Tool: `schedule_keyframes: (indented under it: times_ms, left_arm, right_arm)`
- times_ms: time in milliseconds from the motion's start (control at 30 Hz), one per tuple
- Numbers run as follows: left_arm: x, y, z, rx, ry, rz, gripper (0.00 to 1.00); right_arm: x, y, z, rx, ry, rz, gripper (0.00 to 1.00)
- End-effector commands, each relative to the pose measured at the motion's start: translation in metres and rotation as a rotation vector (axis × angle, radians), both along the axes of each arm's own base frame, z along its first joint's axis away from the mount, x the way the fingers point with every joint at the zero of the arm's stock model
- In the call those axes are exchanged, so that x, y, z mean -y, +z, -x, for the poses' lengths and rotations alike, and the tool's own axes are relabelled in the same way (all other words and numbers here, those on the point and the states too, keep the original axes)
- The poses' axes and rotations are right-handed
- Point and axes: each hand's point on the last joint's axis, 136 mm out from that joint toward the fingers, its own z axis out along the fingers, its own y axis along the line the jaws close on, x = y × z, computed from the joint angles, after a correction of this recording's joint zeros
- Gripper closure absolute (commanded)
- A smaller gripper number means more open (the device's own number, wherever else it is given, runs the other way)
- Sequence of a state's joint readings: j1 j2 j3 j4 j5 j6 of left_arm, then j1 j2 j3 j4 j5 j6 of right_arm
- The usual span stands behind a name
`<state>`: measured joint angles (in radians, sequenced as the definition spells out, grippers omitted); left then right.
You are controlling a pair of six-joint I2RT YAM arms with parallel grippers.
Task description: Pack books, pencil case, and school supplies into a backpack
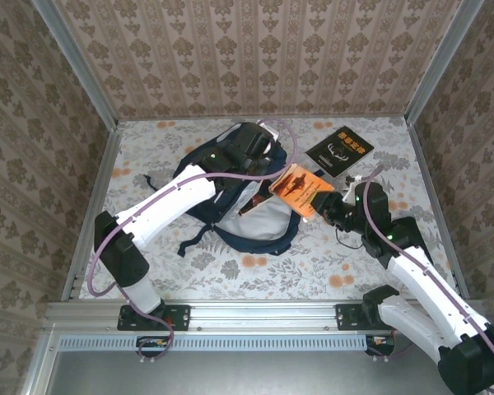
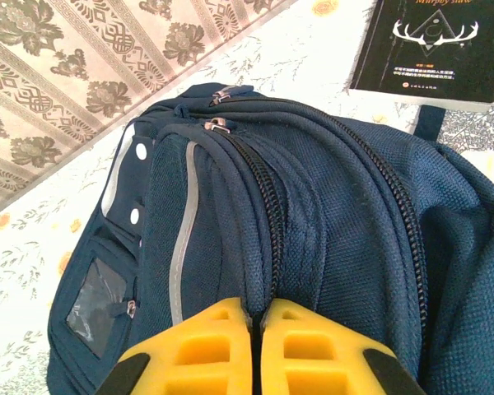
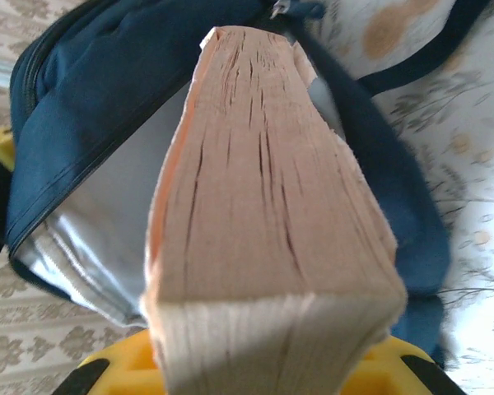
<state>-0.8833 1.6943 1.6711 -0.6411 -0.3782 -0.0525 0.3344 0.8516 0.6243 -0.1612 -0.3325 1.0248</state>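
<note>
The navy backpack [image 1: 267, 226] lies mid-table with its main compartment gaping, grey lining [image 3: 99, 239] showing. My left gripper [image 1: 251, 154] is at its upper part; in the left wrist view my left gripper [image 2: 256, 317] is shut, pinching a fold of the backpack [image 2: 329, 206] beside the zipper. My right gripper [image 1: 331, 207] is shut on the orange book [image 1: 300, 188], held tilted at the opening's right rim. In the right wrist view the orange book's page edges [image 3: 263, 197] hide my right gripper's [image 3: 267, 366] tips. A black book [image 1: 339, 150] lies flat behind. The pencil case is out of view.
The table [image 1: 370, 271] is floral-patterned, with patterned walls [image 1: 255, 58] on three sides. A dark backpack strap [image 1: 199, 239] trails toward the front left. The black book [image 2: 432, 45] lies just beyond the backpack's top. Open floral surface lies front centre and at the left.
</note>
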Motion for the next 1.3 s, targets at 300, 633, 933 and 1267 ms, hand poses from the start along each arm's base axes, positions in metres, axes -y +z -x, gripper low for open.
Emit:
schedule_keyframes:
  times_ms: [300, 633, 933, 1267]
  left_arm:
    - [0.01, 0.065, -0.006, 0.131, 0.042, 0.217, 0.93]
    - [-0.002, 0.074, -0.002, 0.143, 0.069, 0.245, 0.93]
    - [-0.019, 0.082, -0.006, 0.17, 0.112, 0.256, 0.93]
    - [-0.032, 0.074, -0.012, 0.162, 0.111, 0.222, 0.93]
  right_arm:
    - [-0.081, -0.004, -0.059, 0.005, 0.019, -0.121, 0.83]
    - [-0.132, -0.049, -0.126, -0.054, -0.128, -0.11, 0.84]
    - [-0.173, -0.063, -0.142, -0.082, 0.023, -0.126, 0.48]
    - [-0.111, -0.053, -0.092, -0.12, 0.082, -0.142, 0.29]
